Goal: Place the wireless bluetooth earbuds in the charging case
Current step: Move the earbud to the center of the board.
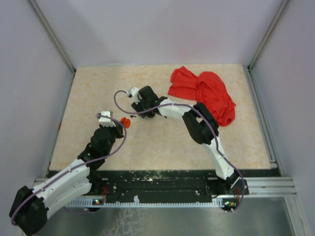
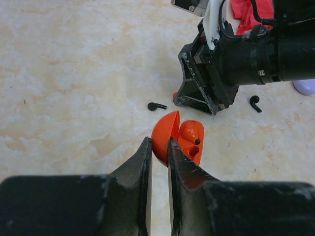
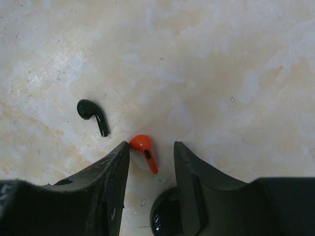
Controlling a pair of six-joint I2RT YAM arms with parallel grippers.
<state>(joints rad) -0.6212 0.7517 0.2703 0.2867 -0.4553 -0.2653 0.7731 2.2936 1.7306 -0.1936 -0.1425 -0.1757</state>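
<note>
My left gripper (image 2: pixel 158 141) is shut on the raised lid (image 2: pixel 166 132) of an open orange-red charging case (image 2: pixel 191 141), with an orange earbud seated in one well. The case also shows in the top view (image 1: pixel 126 122). My right gripper (image 3: pixel 152 144) is open, low over the table, with a loose orange earbud (image 3: pixel 145 150) lying between its fingers and touching the left one. A black earbud (image 3: pixel 93 115) lies just left of it. A round black puck (image 3: pixel 165 216) sits under the right gripper. The left wrist view shows two black earbuds (image 2: pixel 157 105) (image 2: pixel 255 103) either side of the right gripper (image 2: pixel 199 93).
A crumpled red cloth (image 1: pixel 206 93) lies at the back right of the table. A lavender disc (image 2: pixel 306 87) shows at the right edge of the left wrist view. The two grippers are close together near the table's middle left.
</note>
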